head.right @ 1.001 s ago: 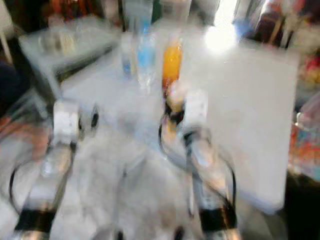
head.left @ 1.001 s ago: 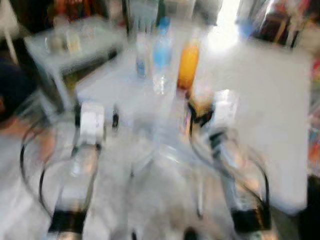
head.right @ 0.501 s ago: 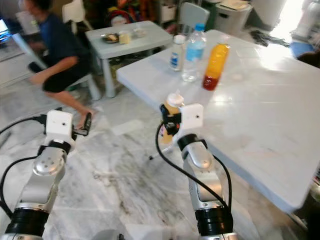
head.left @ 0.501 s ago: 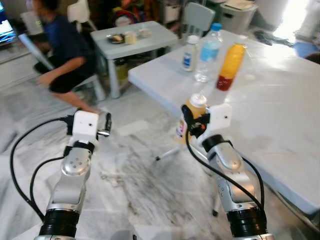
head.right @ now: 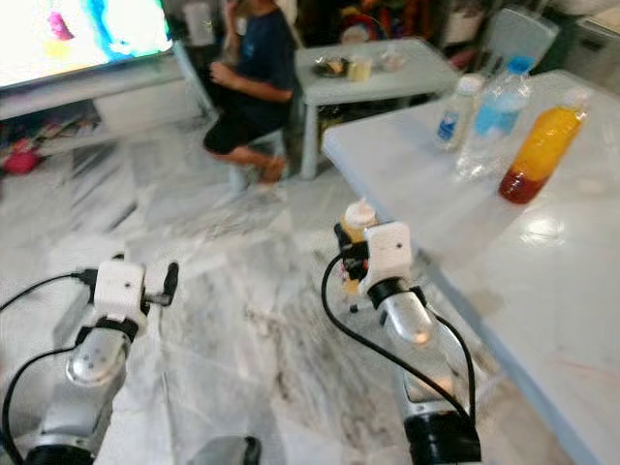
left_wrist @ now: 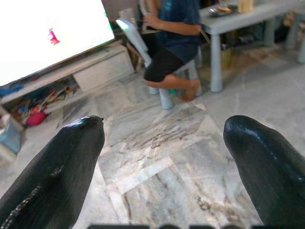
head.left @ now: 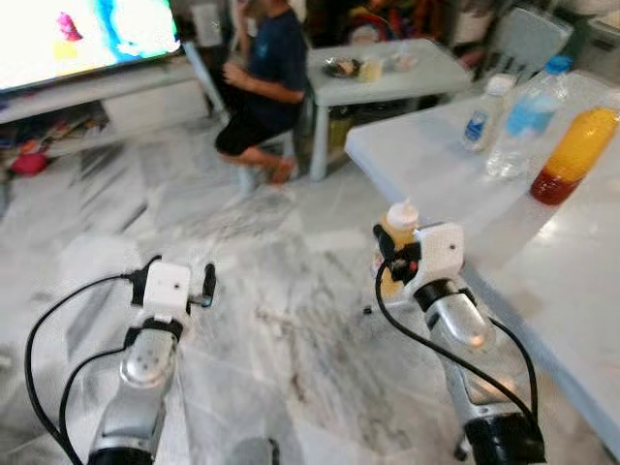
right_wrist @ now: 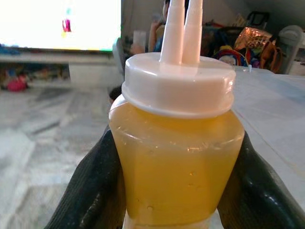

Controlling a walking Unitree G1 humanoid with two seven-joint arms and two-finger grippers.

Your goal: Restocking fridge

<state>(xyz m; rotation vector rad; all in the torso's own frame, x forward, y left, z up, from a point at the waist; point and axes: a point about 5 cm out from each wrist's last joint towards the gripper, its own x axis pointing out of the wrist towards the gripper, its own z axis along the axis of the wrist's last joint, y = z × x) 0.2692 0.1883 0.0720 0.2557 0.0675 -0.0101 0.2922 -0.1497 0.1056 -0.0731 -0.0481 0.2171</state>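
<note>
My right gripper point(head.left: 392, 263) is shut on a yellow sauce bottle point(head.left: 397, 232) with a white twin-nozzle cap point(right_wrist: 180, 81), held upright above the marble floor beside the white table's point(head.left: 426, 160) corner. Both black fingers point(right_wrist: 93, 191) press the bottle's sides in the right wrist view. Out over the floor on my left, the left gripper point(head.left: 205, 286) stands open with nothing between its fingertips point(left_wrist: 71, 157). On the table stand a small white bottle point(head.left: 480, 114), a clear water bottle point(head.left: 523, 121) with a blue cap and a tall orange bottle point(head.left: 572, 155).
A person point(head.left: 262, 82) in a dark shirt sits on a low stool by a small grey table point(head.left: 383, 73) with dishes on it. A bright screen point(head.left: 87, 34) on a low cabinet lines the far left. Marble floor point(head.left: 281, 329) stretches between my arms.
The whole view has swung left, so the white table now sits at the right and the screen and seated person have come into view. The right gripper still holds the sauce bottle.
</note>
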